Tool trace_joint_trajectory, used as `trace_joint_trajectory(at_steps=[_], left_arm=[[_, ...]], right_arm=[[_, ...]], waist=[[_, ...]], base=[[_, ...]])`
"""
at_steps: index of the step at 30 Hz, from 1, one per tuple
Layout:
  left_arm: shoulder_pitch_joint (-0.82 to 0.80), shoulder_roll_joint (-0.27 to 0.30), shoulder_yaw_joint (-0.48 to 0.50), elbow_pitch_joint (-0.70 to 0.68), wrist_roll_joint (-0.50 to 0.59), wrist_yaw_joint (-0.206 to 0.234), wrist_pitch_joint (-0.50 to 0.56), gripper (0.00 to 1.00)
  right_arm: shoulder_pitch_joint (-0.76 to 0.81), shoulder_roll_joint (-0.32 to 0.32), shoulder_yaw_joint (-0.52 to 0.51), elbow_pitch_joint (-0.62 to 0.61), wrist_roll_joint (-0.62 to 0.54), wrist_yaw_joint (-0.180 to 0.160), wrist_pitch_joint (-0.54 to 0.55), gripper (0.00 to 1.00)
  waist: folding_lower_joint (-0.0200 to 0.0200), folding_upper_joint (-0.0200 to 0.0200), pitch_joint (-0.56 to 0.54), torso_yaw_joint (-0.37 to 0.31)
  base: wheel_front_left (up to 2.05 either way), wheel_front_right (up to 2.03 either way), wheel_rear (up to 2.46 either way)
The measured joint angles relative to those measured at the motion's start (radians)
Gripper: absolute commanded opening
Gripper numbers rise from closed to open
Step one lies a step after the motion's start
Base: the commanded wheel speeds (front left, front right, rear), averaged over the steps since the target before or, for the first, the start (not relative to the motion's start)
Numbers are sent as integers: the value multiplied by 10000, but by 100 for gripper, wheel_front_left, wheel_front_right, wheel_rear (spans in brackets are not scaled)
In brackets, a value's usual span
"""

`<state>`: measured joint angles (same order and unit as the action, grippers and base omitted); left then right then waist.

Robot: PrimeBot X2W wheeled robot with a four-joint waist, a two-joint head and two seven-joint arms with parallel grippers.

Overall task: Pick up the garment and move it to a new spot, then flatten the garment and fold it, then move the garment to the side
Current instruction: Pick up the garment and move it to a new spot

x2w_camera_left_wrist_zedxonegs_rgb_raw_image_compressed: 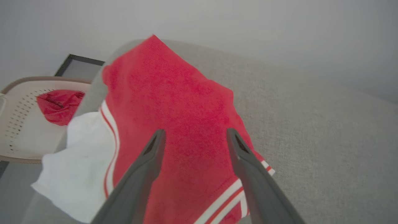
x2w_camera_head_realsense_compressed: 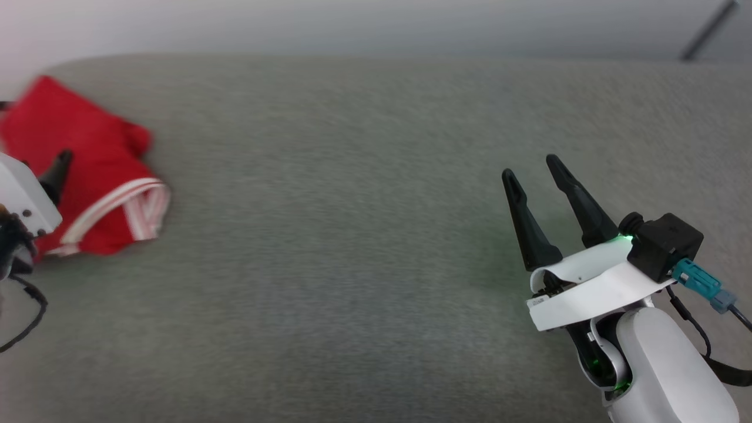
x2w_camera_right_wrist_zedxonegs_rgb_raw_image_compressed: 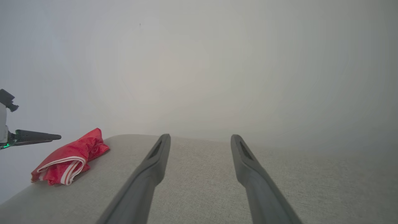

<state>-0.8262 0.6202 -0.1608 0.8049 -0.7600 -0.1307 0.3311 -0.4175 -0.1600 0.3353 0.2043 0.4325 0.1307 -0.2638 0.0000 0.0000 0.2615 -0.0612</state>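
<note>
1. Placement: we find the garment (x2w_camera_head_realsense_compressed: 88, 170) bunched at the far left end of the grey padded surface (x2w_camera_head_realsense_compressed: 364, 247), near its back edge; it is red, and its white-red-white striped trim (x2w_camera_head_realsense_compressed: 120, 202) curls along the side nearest us.
2. From the left wrist view we see the garment's white panel (x2w_camera_left_wrist_zedxonegs_rgb_raw_image_compressed: 77, 165) spilling over the left edge of the surface; the red part lies on top of the padding.
3. We see the left gripper (x2w_camera_left_wrist_zedxonegs_rgb_raw_image_compressed: 194, 132) poised directly over the red fabric; its two dark fingers are spread wide with nothing pinched between them; in the right wrist view a gap shows between one finger and the cloth beneath it.
4. We see the right gripper (x2w_camera_head_realsense_compressed: 530, 165) well apart from the garment, over bare padding at the lower right of the head view; its fingers are likewise spread and carry nothing.
5. Beyond the left edge of the surface we see a pale perforated basket (x2w_camera_left_wrist_zedxonegs_rgb_raw_image_compressed: 18, 130); a small plain red cloth (x2w_camera_left_wrist_zedxonegs_rgb_raw_image_compressed: 57, 105) lies inside it.
6. Behind the surface we see a pale wall (x2w_camera_right_wrist_zedxonegs_rgb_raw_image_compressed: 217, 62).
</note>
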Motion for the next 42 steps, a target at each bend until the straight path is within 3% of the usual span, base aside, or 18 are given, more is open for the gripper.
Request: trace_joint_trajectory(at_steps=[8,16,17,19,20,28,34,42], left_arm=[[-463,543,-614,894,-704,0,1655,100],[-978,748,-734,1569,-1191,6,2307,100],[-985,792,-734,1574,-1294,21,2318,77],[-992,855,-796,1555,-1390,21,2263,14],[-991,848,-844,1538,-1423,29,2142,0],[-563,529,-1478,802,-1843,92,395,0],[-81,-13,-2917,-581,-1923,29,-520,0],[-260,109,-4669,-2823,-1850,21,-830,0]], right_arm=[[-301,-105,303,-642,-88,0,0,100],[-430,-222,397,-965,-144,0,0,100],[-430,-245,418,-984,-150,0,-2,100],[-430,-291,437,-1005,-165,0,0,100],[-430,-316,443,-1005,-180,0,0,100],[-377,-374,353,-867,-128,0,0,100],[31,-370,249,-625,-84,0,0,100],[463,-236,-259,-633,25,0,-2,100]], waist=[[0,0,1191,-946],[0,0,2085,-1498],[0,0,2143,-1544],[0,0,2219,-1600],[0,0,2218,-1598],[0,0,1806,-1337],[0,0,1136,-1022],[0,0,322,-754]], base=[[0,0,0],[0,0,0],[0,0,0],[0,0,0],[0,0,0],[0,0,0],[0,0,0],[0,0,0]])
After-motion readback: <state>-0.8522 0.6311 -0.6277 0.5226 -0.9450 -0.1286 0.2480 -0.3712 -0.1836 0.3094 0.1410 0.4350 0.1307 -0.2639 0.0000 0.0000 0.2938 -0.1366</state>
